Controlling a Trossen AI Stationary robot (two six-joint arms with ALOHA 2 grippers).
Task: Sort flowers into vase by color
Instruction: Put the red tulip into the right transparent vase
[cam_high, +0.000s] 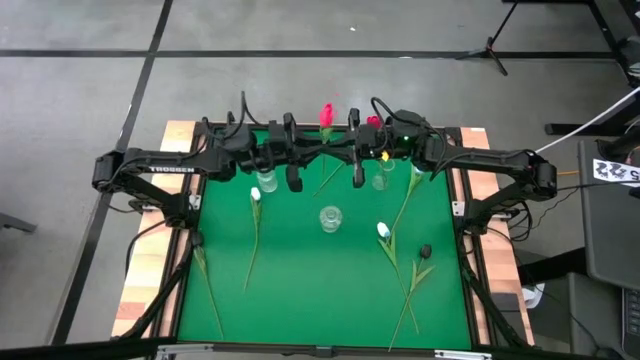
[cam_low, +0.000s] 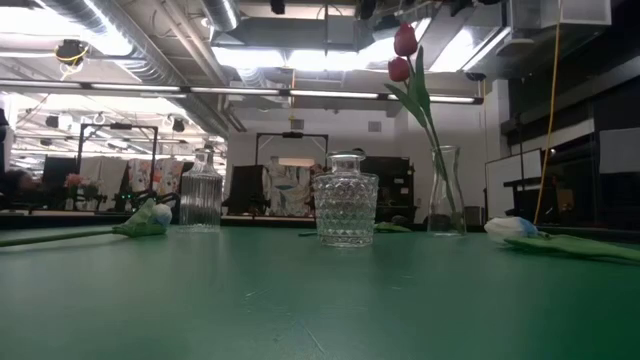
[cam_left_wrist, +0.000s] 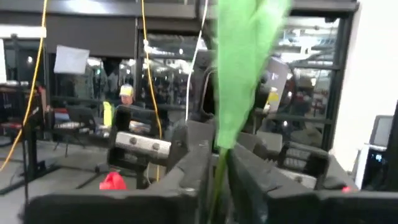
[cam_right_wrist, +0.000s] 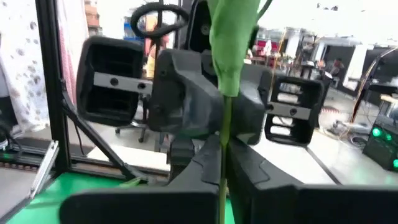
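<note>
A red flower (cam_high: 326, 113) stands upright in the air over the table's far middle, where both arms meet. Its green leaf (cam_right_wrist: 227, 37) rises above the fingers in both wrist views. My right gripper (cam_right_wrist: 222, 171) is shut on its stem. My left gripper (cam_left_wrist: 219, 183) faces it from the other side, its fingers slightly parted on either side of the stem (cam_left_wrist: 217, 177). Three glass vases stand on the green mat: left (cam_low: 200, 195), middle (cam_low: 345, 205) and right (cam_low: 447, 200). The right one holds red flowers (cam_low: 404, 40). My right gripper pinches the thin green stem (cam_right_wrist: 224, 134) just below the leaf between its two fingers. The fingers come level from the table's right side and lie across the stem. The flower stands upright, head up, lifted clear of the table.
Several flowers lie flat on the mat (cam_high: 300, 300): a white one (cam_high: 256, 195) left of the middle, a white one (cam_high: 383, 232) and a dark one (cam_high: 425, 250) on the right, and a long stem (cam_high: 207, 290) near the left edge. The near middle of the mat is bare.
</note>
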